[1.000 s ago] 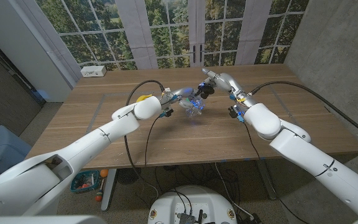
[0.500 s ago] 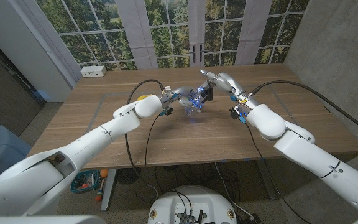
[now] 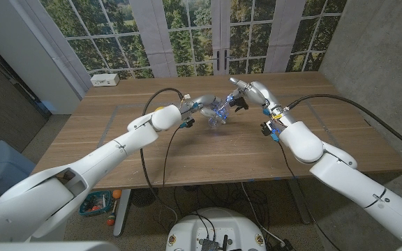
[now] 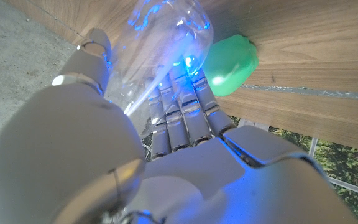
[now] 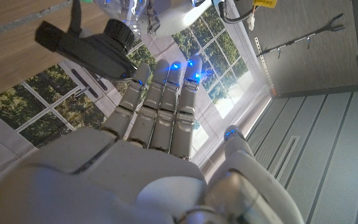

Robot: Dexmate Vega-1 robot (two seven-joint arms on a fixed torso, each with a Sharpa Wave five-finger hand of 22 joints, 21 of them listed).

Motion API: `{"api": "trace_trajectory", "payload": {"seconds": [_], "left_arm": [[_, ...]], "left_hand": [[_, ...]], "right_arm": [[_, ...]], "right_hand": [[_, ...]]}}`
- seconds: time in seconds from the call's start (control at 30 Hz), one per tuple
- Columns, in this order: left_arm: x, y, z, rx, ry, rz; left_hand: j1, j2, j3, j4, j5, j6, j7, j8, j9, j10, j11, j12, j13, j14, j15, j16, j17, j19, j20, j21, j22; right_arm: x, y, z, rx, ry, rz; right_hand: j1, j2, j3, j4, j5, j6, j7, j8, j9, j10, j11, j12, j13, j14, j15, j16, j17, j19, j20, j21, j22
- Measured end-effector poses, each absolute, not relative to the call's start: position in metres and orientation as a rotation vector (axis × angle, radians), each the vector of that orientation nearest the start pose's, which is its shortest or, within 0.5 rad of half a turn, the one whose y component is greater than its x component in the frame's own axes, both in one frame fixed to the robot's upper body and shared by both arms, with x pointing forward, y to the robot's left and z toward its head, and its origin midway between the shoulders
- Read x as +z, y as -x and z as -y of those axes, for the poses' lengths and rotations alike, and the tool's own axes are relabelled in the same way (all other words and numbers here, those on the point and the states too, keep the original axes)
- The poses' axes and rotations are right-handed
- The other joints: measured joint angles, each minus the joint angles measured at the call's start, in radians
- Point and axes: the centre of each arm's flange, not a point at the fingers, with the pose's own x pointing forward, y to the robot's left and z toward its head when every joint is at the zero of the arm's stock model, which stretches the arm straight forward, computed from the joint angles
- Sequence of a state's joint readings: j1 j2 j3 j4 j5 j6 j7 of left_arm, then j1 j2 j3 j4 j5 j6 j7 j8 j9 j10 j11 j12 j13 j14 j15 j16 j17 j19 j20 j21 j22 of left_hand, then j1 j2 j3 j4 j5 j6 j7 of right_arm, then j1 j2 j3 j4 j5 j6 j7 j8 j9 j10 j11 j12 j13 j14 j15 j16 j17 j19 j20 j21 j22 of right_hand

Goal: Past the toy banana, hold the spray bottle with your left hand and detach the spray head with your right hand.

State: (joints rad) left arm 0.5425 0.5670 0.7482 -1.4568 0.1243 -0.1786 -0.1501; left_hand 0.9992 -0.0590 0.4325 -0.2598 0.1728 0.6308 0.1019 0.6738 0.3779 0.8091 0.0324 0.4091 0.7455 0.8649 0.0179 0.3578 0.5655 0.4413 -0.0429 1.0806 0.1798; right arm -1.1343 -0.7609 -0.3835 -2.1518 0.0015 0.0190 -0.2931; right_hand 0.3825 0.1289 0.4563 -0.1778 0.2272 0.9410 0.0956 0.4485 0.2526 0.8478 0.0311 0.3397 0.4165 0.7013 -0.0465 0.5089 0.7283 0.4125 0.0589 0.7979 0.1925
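Upper centre of head view: left hand (image 3: 199, 106) grips 1 clear spray bottle (image 3: 217, 118), tilted, lit blue. Right hand (image 3: 241, 93) is near 1 black spray head (image 3: 237, 104), prob. still on the bottle, though small here. 1 yellow toy banana (image 3: 159, 109) behind left forearm. 1 green object (image 4: 230, 63) beside bottle. No readable labels.

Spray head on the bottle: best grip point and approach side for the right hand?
Grip the black spray head at its ribbed collar, coming from the robot's right, away from the left hand gripping the clear spray bottle. The round collar probably suits twisting better than the flat trigger body.
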Motion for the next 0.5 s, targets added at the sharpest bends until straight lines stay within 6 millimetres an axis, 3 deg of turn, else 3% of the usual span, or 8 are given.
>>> {"api": "trace_trajectory", "payload": {"seconds": [0.1, 0.13, 0.2, 0.33, 0.4, 0.43, 0.5], "left_arm": [[0.0388, -0.6281, -0.1106, -0.509, -1.009, 0.762], [0.0389, -0.6282, -0.1108, -0.509, -1.007, 0.763], [0.0395, -0.6290, -0.1117, -0.511, -0.991, 0.770], [0.0408, -0.6298, -0.1125, -0.514, -0.970, 0.781], [0.0420, -0.6307, -0.1139, -0.518, -0.950, 0.789], [0.0421, -0.6315, -0.1146, -0.518, -0.944, 0.790], [0.0426, -0.6320, -0.1149, -0.524, -0.934, 0.793]], "left_hand": [[0.000, 0.000, 0.000, 0.000, 0.000, 0.000, 0.000, 0.000, 0.000, 0.000, 0.000, -0.001, 0.000, 0.002, 0.002, -0.002, 0.004, 0.000, 0.000, 0.000, 0.000], [0.000, 0.000, 0.000, 0.000, 0.000, 0.000, 0.000, 0.000, 0.001, 0.000, 0.000, -0.003, 0.000, 0.002, 0.002, -0.003, 0.004, 0.000, 0.000, 0.000, 0.000], [0.000, 0.000, 0.000, 0.000, 0.000, 0.000, 0.000, -0.001, 0.004, 0.000, 0.000, -0.003, 0.000, 0.002, 0.002, -0.003, 0.004, 0.000, 0.000, 0.000, 0.000], [0.000, 0.000, 0.000, 0.000, 0.000, 0.000, 0.000, -0.001, 0.002, 0.000, 0.000, -0.004, 0.000, 0.002, 0.002, -0.003, 0.004, 0.000, 0.000, 0.000, 0.000], [0.000, 0.000, 0.000, 0.000, 0.000, 0.000, 0.000, -0.001, 0.002, 0.000, 0.000, -0.004, 0.000, 0.002, 0.002, -0.003, 0.004, 0.000, 0.000, 0.005, -0.001], [0.000, 0.000, 0.000, 0.000, 0.000, 0.000, 0.000, -0.001, 0.002, 0.000, 0.000, -0.004, 0.000, 0.002, 0.002, -0.003, 0.004, 0.000, 0.000, 0.008, -0.001], [0.000, 0.000, 0.000, 0.000, 0.000, 0.000, 0.000, -0.001, 0.002, 0.000, 0.000, -0.004, 0.000, 0.002, 0.002, -0.006, 0.004, 0.000, 0.000, 0.008, -0.001]], "right_arm": [[0.0171, -0.4703, 0.1744, 0.114, 0.583, 0.938], [0.0170, -0.4701, 0.1745, 0.107, 0.581, 0.941], [0.0167, -0.4698, 0.1767, 0.059, 0.582, 0.952], [0.0140, -0.4717, 0.1772, 0.007, 0.581, 0.945], [0.0127, -0.4739, 0.1778, -0.019, 0.591, 0.931], [0.0129, -0.4742, 0.1775, -0.025, 0.594, 0.926], [0.0139, -0.4759, 0.1776, -0.039, 0.604, 0.911]], "right_hand": [[0.166, -0.043, 0.047, -0.011, 0.048, -0.144, -0.051, -0.033, 0.027, -0.125, -0.043, -0.043, 0.037, -0.074, -0.016, 0.020, 0.055, 0.003, -0.004, 0.020, 0.005], [0.200, -0.054, 0.054, -0.009, 0.060, -0.187, -0.062, -0.048, 0.028, -0.166, -0.051, -0.058, 0.046, -0.111, -0.013, 0.011, 0.060, -0.010, -0.016, 0.023, 0.006], [0.236, -0.078, 0.058, -0.007, 0.080, -0.275, -0.075, -0.084, 0.028, -0.244, -0.059, -0.084, 0.061, -0.187, -0.006, -0.022, 0.055, -0.048, -0.007, 0.023, 0.006], [0.255, -0.097, 0.015, 0.011, 0.086, -0.431, -0.088, -0.160, 0.018, -0.345, -0.058, -0.110, 0.081, -0.309, 0.002, -0.078, 0.030, -0.113, 0.008, 0.022, 0.003], [0.251, -0.109, -0.004, 0.016, 0.072, -0.479, -0.089, -0.186, 0.012, -0.372, -0.056, -0.113, 0.085, -0.356, 0.004, -0.101, 0.019, -0.137, 0.015, 0.015, 0.000], [0.253, -0.125, -0.014, 0.018, 0.063, -0.496, -0.090, -0.198, 0.009, -0.407, -0.056, -0.123, 0.085, -0.377, 0.004, -0.113, 0.013, -0.145, 0.019, 0.013, -0.002], [0.253, -0.125, -0.025, 0.018, 0.048, -0.521, -0.090, -0.214, 0.003, -0.468, -0.057, -0.139, 0.080, -0.417, 0.007, -0.135, 0.002, -0.169, 0.025, 0.002, -0.003]]}}
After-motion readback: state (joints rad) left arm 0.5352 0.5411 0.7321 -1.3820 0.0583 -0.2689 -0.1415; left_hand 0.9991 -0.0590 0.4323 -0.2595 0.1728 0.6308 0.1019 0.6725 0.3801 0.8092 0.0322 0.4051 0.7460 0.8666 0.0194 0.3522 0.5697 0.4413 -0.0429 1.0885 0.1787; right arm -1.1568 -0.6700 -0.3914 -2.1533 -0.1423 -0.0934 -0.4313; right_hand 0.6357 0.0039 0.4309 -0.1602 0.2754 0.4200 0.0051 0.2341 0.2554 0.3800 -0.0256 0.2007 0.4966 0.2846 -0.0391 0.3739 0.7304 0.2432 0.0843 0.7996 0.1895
